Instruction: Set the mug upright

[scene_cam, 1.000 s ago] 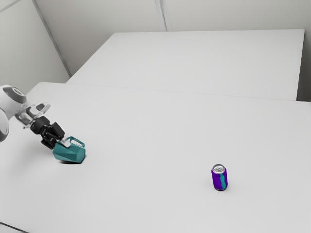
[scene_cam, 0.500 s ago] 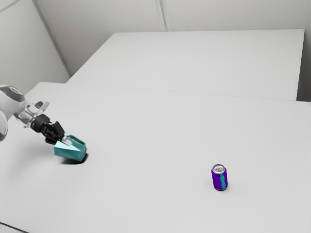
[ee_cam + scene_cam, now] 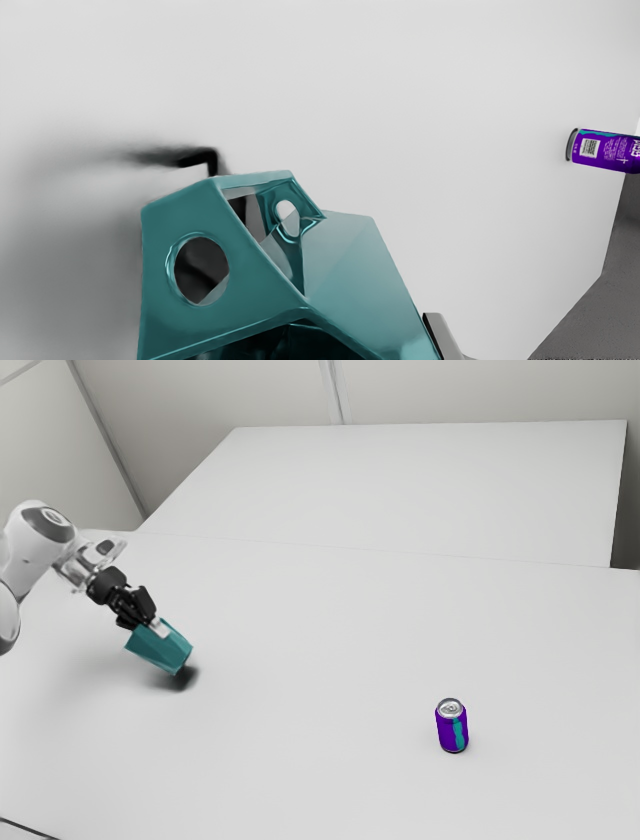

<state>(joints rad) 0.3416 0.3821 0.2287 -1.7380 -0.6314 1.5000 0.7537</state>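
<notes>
- Evidently the gripper (image 3: 158, 627) is clamped on the teal mug (image 3: 160, 648), near the exterior view's left; one finger (image 3: 444, 337) shows against the mug's wall in the wrist view.
- The mug hangs tilted above the white table (image 3: 300, 710), mouth toward the gripper, with a dark shadow by its lower end.
- A purple and teal soda can (image 3: 452, 730) stands upright on the table, well apart from the mug.
</notes>
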